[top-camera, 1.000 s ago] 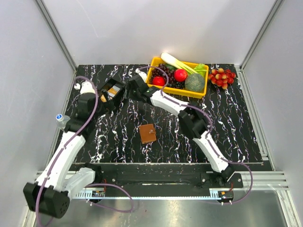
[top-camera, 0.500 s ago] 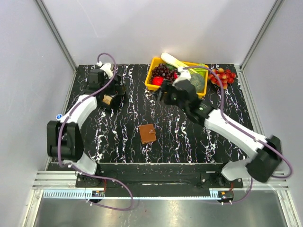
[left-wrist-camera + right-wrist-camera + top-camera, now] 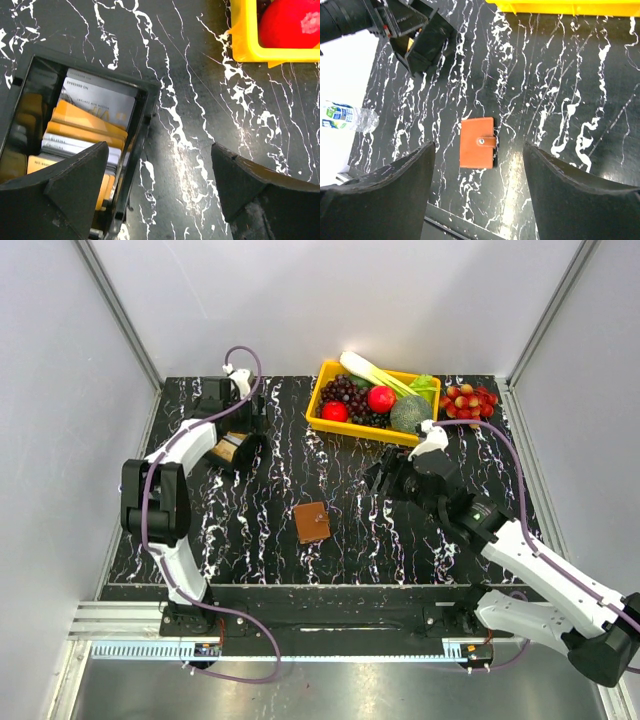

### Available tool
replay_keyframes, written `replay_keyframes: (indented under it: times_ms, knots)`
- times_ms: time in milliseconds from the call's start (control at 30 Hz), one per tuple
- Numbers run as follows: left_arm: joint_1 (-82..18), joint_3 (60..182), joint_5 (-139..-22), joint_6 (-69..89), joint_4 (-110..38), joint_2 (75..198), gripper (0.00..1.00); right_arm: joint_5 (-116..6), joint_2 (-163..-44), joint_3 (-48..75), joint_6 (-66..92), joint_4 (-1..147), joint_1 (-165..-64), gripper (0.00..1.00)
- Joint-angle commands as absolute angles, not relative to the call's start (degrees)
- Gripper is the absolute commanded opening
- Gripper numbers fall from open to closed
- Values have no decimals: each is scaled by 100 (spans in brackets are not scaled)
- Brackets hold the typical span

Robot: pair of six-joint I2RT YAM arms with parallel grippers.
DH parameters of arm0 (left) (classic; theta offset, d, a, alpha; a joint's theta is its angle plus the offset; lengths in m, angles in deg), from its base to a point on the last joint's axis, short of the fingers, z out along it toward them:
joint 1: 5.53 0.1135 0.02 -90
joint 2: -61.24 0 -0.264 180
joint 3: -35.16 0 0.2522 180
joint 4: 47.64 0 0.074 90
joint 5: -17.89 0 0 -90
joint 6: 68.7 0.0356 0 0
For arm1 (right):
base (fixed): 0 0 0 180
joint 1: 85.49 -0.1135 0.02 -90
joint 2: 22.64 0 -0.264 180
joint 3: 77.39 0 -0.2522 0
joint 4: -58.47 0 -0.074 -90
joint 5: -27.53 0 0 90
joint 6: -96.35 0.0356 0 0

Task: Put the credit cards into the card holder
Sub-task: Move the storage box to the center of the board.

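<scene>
Top view first: one brown card holder (image 3: 312, 522) lies shut in the middle of the frame, alone on the black marbled table (image 3: 260, 540). There's one black box (image 3: 232, 450) upper left, one yellow tray (image 3: 316, 400) of produce top centre, and one bunch of red grapes (image 3: 470, 403) just right of it. My left gripper (image 3: 240, 435) hangs over the box, and my right gripper (image 3: 385, 478) sits right of centre.

Left wrist cam: jaws spread wide, nothing in them. The credit cards (image 3: 85, 130) stand packed in the box at the left. I count one grey, at least two orange and one pale, but can't get a full count.

Right wrist cam: jaws spread too, empty. The holder shows between my fingers (image 3: 395, 195) with its snap tab closed, well apart from both. One water bottle (image 3: 345, 117) lies at the left edge.
</scene>
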State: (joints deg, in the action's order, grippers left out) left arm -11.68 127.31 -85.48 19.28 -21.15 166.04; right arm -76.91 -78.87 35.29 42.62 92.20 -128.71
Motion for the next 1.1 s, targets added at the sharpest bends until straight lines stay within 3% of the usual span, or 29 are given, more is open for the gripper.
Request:
replay_keyframes:
  times_ms: [0, 367, 733, 1067]
  knots:
    - [-1106, 13425, -8705, 2086, -1895, 17057, 88, -7952, -7635, 3612, 4353, 9491, -12864, 77]
    - [-1115, 13348, -9117, 1850, -1560, 17331, 88, -7996, -7564, 3673, 4441, 9623, -12864, 79]
    - [-1572, 12645, -9751, 1165, -1762, 16874, 81, -7961, -7775, 3691, 4476, 9579, -12873, 80]
    - [-2634, 12434, -10015, 163, -2192, 16601, 81, -7961, -7845, 3884, 4546, 9482, -12873, 80]
